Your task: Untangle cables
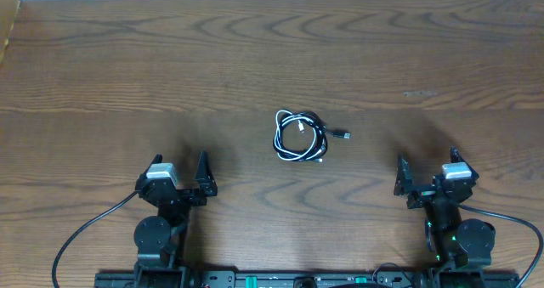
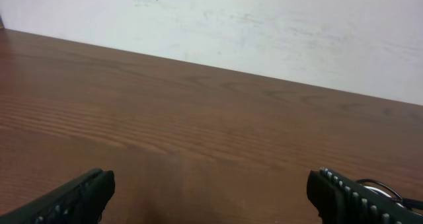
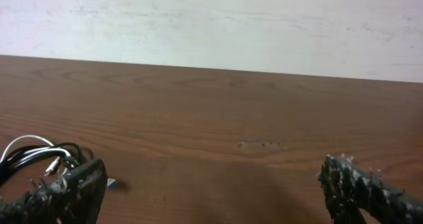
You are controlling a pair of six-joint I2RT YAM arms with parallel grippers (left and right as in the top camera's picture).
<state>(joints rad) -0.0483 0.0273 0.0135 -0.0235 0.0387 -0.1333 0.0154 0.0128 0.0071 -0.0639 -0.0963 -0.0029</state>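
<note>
Seen from overhead, a small coil of black and white cables (image 1: 300,137) lies on a brown wooden desk (image 1: 255,50), ahead of both pincers and between them, touching neither. The left pincer (image 1: 180,166) and the right pincer (image 1: 427,166) each have their fingers spread apart, holding nothing. The left wrist view shows its fingers wide apart over bare wood, with only a sliver of the cables (image 2: 382,187) behind the right fingertip. The right wrist view shows the loops (image 3: 39,154) more clearly, beyond its left finger, with a small plug end beside them. All three views show a pale wall (image 2: 264,26) beyond the desk.
</note>
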